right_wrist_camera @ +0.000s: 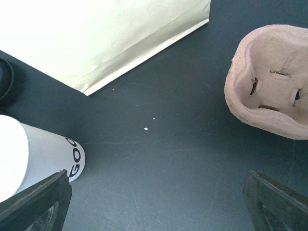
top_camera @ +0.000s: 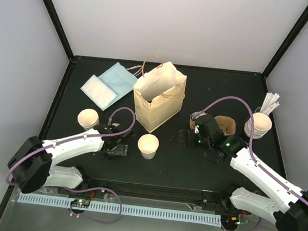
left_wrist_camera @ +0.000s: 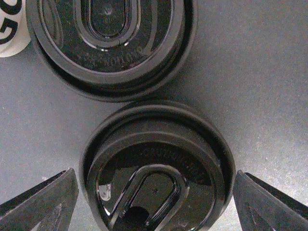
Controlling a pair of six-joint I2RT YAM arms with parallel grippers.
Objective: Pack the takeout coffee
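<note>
We see the middle cup [top_camera: 148,145] standing upright and uncovered on the bench [top_camera: 165,171], just in front of the open paper bag [top_camera: 158,97] and between the two arms. Lettering runs up its white side in the right wrist view.

Our left claw [left_wrist_camera: 155,180] is spread wide, low over a black lid [left_wrist_camera: 159,154] that lies flat on the bench. A finger sits just beside the rim on each side; whether either touches it we cannot tell. A second lid [left_wrist_camera: 110,43] lies just beyond, its rim meeting the first.

Our right claw [right_wrist_camera: 158,177] is fully open and holds nothing, over bare bench, with the cup to its left and the pulp carrier [right_wrist_camera: 269,82] ahead to its right.

A left cup [top_camera: 87,118] stands apart near the left arm, and a stack of cups [top_camera: 259,125] with white sticks stands at the far right. Blue and white sheets [top_camera: 109,84] lie behind the bag to the left.
</note>
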